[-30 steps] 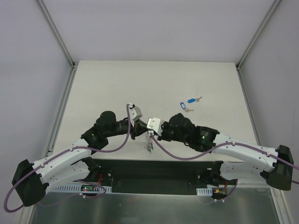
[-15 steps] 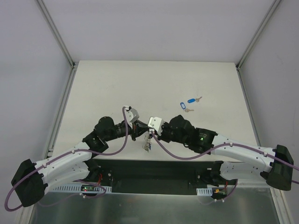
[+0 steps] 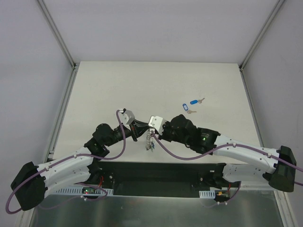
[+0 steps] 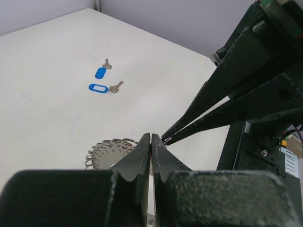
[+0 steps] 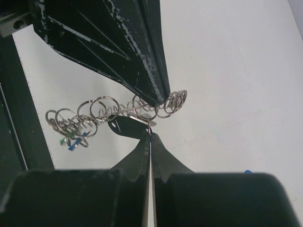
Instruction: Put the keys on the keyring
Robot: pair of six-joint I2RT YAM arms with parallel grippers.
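The keyring [image 3: 150,143] hangs edge-on above the table's near edge, between both arms. My left gripper [image 4: 151,137] is shut, and the right wrist view shows its fingers [image 5: 142,71] pinching the keyring [image 5: 113,111] near one end. Part of the keyring [image 4: 105,152] shows behind its tips. My right gripper [image 5: 150,134] is shut on a black-headed key [image 5: 125,126] just under the ring. Two keys with blue tags [image 3: 192,101] [image 3: 185,108] lie on the table at the right. They show again as a far tag [image 4: 100,72] and a near tag [image 4: 98,87].
The white table [image 3: 118,85] is walled on three sides by grey panels. A black base bar [image 3: 156,172] runs along the near edge, right below the hanging ring. Purple cables loop along both arms.
The left wrist has swung back and to the left, turning as it went. The right gripper edged slightly left. The keyring stays held between them, both grippers shut throughout.
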